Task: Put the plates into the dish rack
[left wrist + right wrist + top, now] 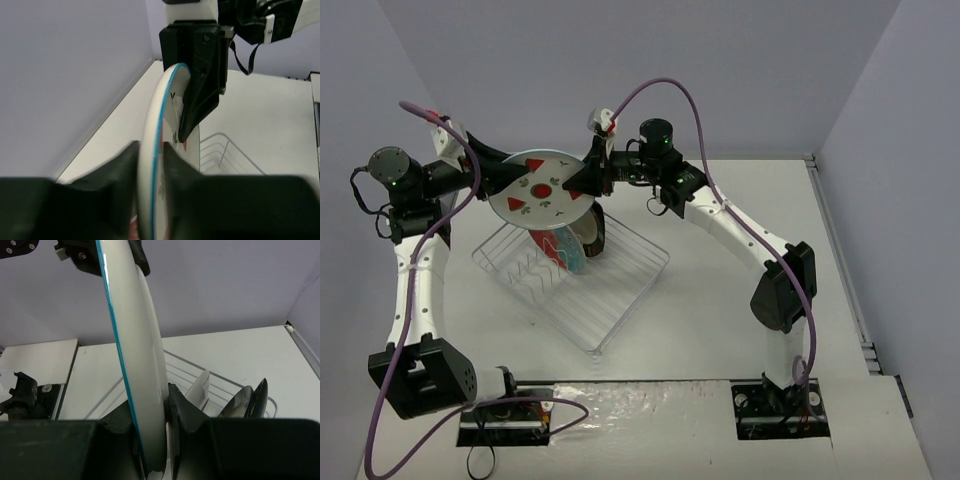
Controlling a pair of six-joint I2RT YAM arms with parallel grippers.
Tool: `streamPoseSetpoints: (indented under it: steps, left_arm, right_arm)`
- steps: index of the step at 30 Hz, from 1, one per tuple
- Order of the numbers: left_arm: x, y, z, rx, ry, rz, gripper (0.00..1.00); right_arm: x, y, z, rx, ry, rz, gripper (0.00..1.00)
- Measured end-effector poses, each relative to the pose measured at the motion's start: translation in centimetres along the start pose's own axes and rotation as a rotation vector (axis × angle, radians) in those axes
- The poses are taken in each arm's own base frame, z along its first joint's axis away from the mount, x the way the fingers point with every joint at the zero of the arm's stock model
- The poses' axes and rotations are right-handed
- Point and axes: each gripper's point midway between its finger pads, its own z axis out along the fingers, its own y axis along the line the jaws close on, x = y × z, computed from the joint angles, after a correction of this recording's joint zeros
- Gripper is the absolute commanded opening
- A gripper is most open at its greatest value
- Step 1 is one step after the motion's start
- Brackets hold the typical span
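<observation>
The small white plate with red triangles [545, 190] hangs in the air above the far end of the dish rack [620, 310]. My left gripper [510, 180] is shut on its left rim and my right gripper [578, 183] on its right rim. In the left wrist view the plate [156, 125] stands edge-on between my fingers [120, 170]. In the right wrist view it [137, 365] does the same between my fingers [187, 410]. The red-and-teal floral plate [558, 250] and a dark-rimmed plate [595, 232] stand upright in the rack.
The wire rack lies diagonally mid-table; its near half holds only tines. Rack wires show in the left wrist view [225, 150]. In the right wrist view, upright plates [245, 402] stand in the rack [175, 360]. Walls close the back and sides.
</observation>
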Motion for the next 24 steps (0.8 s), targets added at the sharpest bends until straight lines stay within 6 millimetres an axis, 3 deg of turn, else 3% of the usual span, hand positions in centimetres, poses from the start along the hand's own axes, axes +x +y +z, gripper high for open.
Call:
streamPoseSetpoints:
  steps: [3,9,14,19,22,24]
  left_arm:
    - [-0.5,-0.2,0.0,-0.008,-0.005,0.018,0.97]
    - [-1.8,-0.1,-0.1,-0.04,-0.004,0.034,0.97]
    - [-3.0,2.5,-0.2,-0.203,-0.014,0.021,0.97]
    - [-4.6,7.4,-1.6,-0.502,-0.03,-0.057,0.97]
    - [-5.7,12.0,-4.1,-0.784,-0.041,-0.128,0.97]
    - [-5.4,15.0,-6.7,-1.001,-0.032,-0.192,0.97]
  right_arm:
    - [0.7,-0.9,0.0,0.053,0.008,0.028,0.0]
    - [4.0,-4.8,-1.6,0.267,0.07,0.163,0.0]
    - [2.6,-5.6,-3.1,0.357,0.055,0.193,0.0]
    - [0.1,-6.8,-5.2,0.458,0.014,0.155,0.0]
    - [-0.6,-7.2,-5.9,0.48,0.001,0.148,0.0]
    - [-0.7,-7.3,-5.9,0.491,0.0,0.143,0.0]
